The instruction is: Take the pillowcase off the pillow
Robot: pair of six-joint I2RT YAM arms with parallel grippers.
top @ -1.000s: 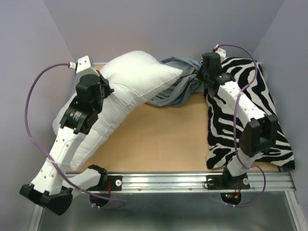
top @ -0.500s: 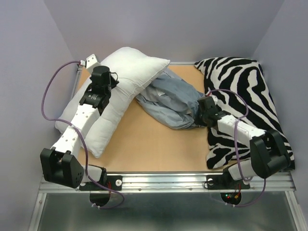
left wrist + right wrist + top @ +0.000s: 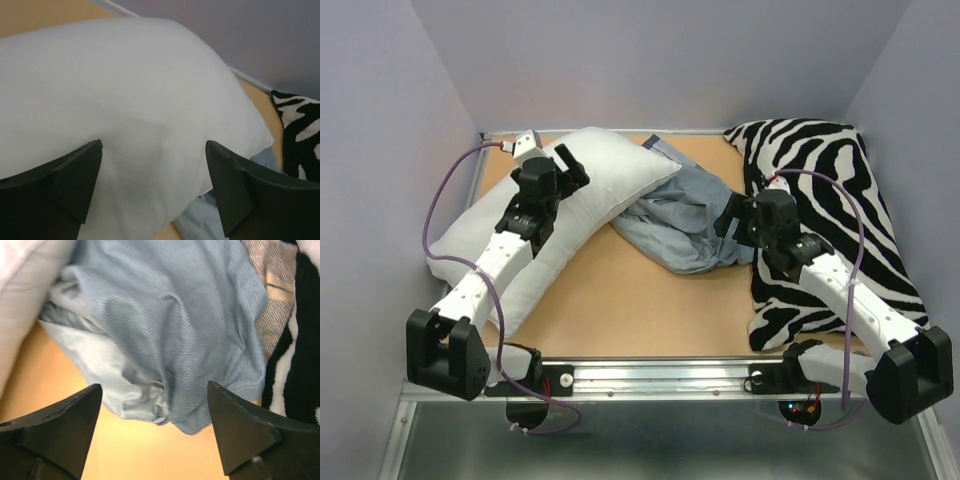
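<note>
Wooden counter (image 3: pixel 620 300), grey walls. White pillow (image 3: pixel 610 175) lies bent along the left side. Pillowcase (image 3: pixel 685 225) crumpled mid-counter, touching the pillow's right end and the zebra cushion (image 3: pixel 820 170). Left fingers (image 3: pixel 70 180) spread wide over pillow, holding nothing. Right fingers (image 3: pixel 60 425) spread wide above pillowcase, empty.

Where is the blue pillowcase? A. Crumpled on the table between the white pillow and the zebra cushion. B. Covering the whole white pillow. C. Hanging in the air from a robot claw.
A: the pillowcase lies bunched on the table, with the white pillow on one side and the zebra cushion on the other.
</note>
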